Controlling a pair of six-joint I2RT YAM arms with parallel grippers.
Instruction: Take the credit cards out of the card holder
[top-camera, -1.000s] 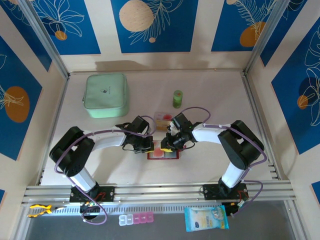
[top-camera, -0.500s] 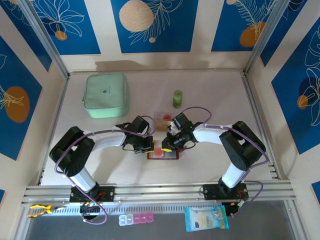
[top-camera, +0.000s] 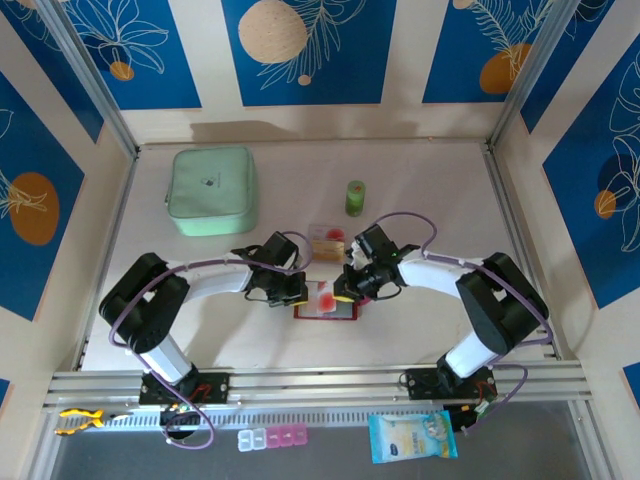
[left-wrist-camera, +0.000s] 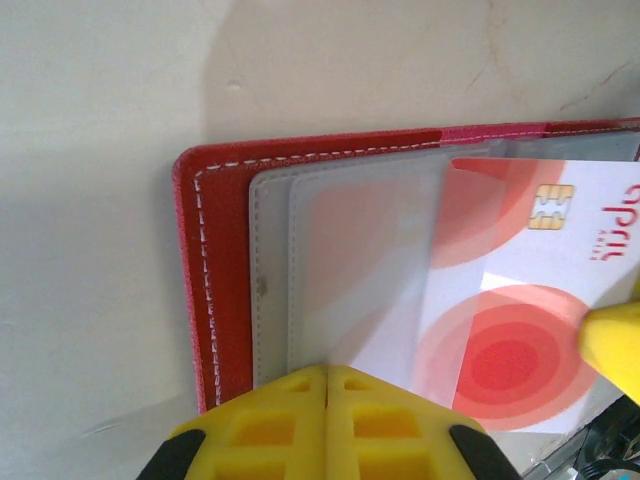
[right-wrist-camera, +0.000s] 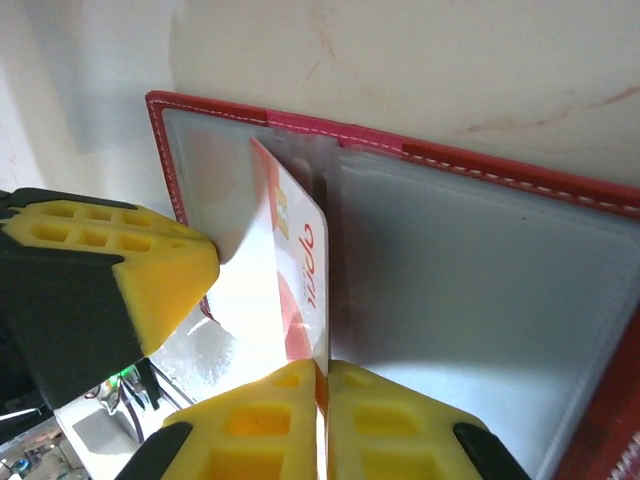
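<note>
The red card holder (top-camera: 338, 313) lies open on the table between my two grippers. My left gripper (left-wrist-camera: 327, 375) is shut, its tips pressing on the holder's greyish clear pocket (left-wrist-camera: 330, 260) at the left page. A white credit card with red circles (left-wrist-camera: 530, 300) sticks partway out of that pocket. My right gripper (right-wrist-camera: 326, 368) is shut on this card's edge, and the card (right-wrist-camera: 290, 270) stands tilted up from the holder (right-wrist-camera: 480, 290). The left gripper's yellow fingertip (right-wrist-camera: 150, 270) rests beside it. Another credit card (top-camera: 326, 241) lies loose on the table just behind the holder.
A mint-green square pouch (top-camera: 211, 189) sits at the back left. A small green cylinder (top-camera: 355, 197) stands behind the loose card. In front of the rail lie a pill box (top-camera: 273, 437), a wipes packet (top-camera: 410, 436) and a yellow object (top-camera: 78, 420).
The right gripper's jaws have closed onto the card's edge, and the right arm has shifted slightly to the right. The left arm has stayed in place on the holder.
</note>
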